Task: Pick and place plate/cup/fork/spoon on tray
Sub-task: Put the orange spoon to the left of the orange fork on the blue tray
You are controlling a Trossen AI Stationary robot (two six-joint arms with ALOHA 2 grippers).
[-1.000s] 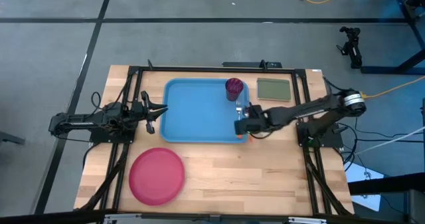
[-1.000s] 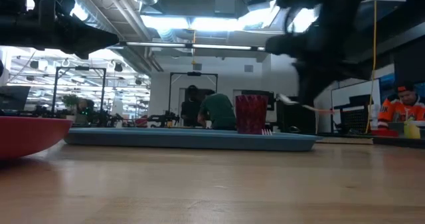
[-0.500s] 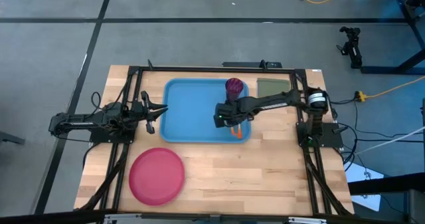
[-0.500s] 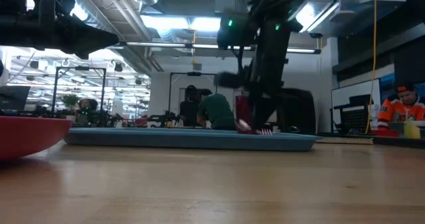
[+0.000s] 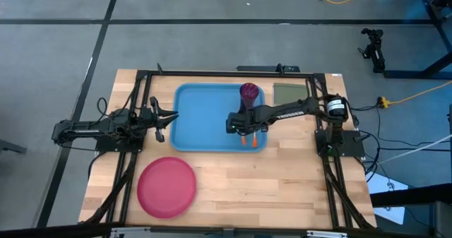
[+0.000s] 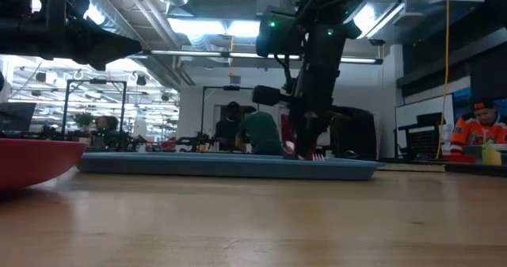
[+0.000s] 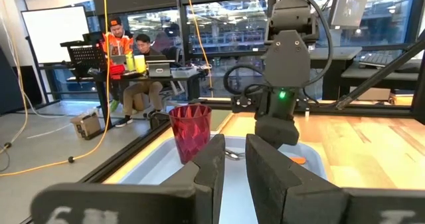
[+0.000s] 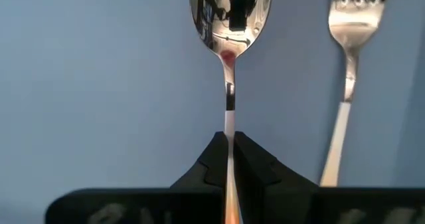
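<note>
The light-blue tray lies at the table's far middle. The dark magenta cup stands upright in its far right corner. My right gripper is low over the tray's right part, shut on the spoon. The fork lies flat on the tray right beside the spoon and parallel to it. Both orange handles point toward the tray's near rim. The pink-red plate lies on the table, near left. My left gripper waits at the tray's left rim, open by a narrow gap and empty. My right gripper pinches the spoon's white-and-orange handle between its two fingertips, below the silver stem. The fingers come from above and point down at the tray. The spoon lies level and close over the tray floor; I cannot tell whether it rests on it.
An olive-green square pad lies on the table right of the tray. A black frame runs along the table's left, far and right sides. Bare wood lies between the plate and the near right corner. People sit in the room beyond the table.
My right gripper has carried the spoon from the tray's right rim toward the tray's middle, passing over the fork, and has gone down close to the tray floor. Its arm has swung in over the tray. The spoon now lies alongside the fork.
</note>
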